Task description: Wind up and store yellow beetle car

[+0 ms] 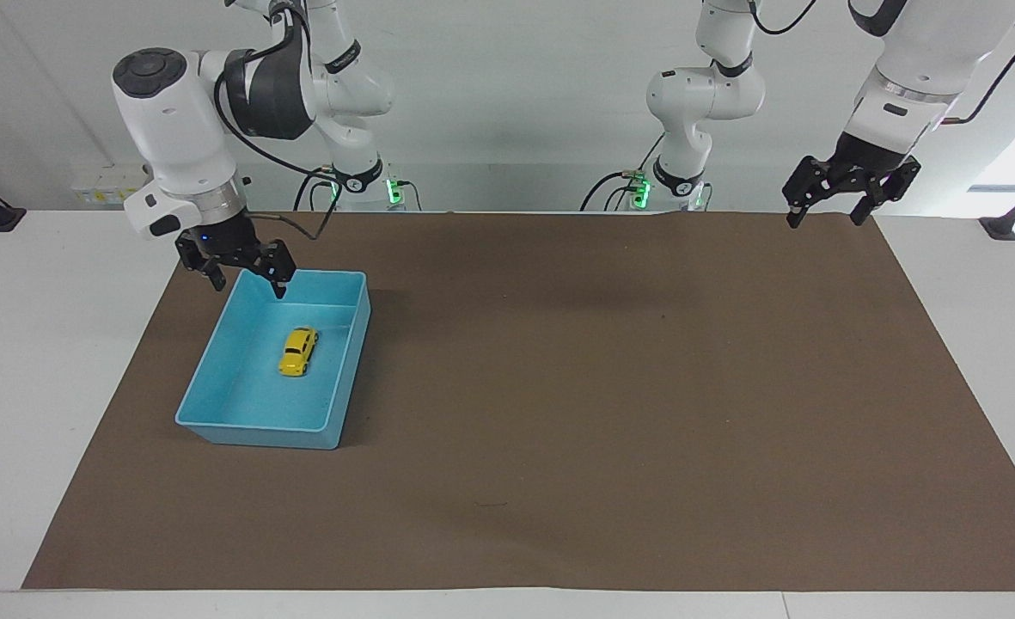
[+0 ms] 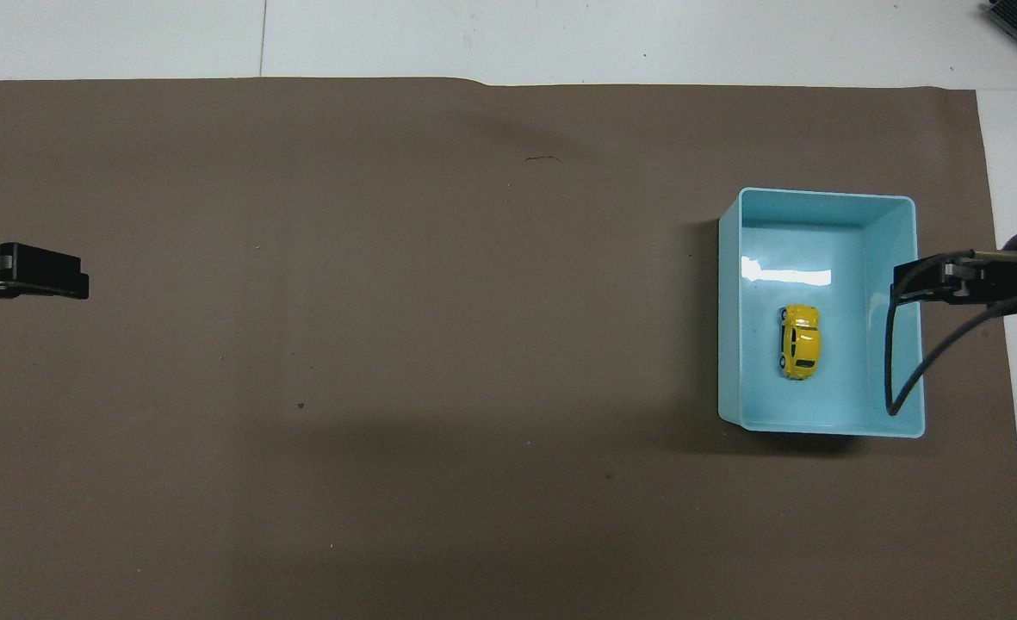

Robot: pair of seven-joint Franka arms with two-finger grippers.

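Brown paper covers the white bench [image 1: 9, 361]. On it, toward the right arm's end, the car [image 1: 298, 352] sits on its wheels on the floor of the blue bin [image 1: 253, 433], alone in it and clear of the walls. Storing looks done; whether the car is wound cannot be told. The right gripper [image 1: 245, 277] hangs high above the bin, fingers apart and empty. The left gripper [image 1: 827, 211] waits over its own end, fingers apart.
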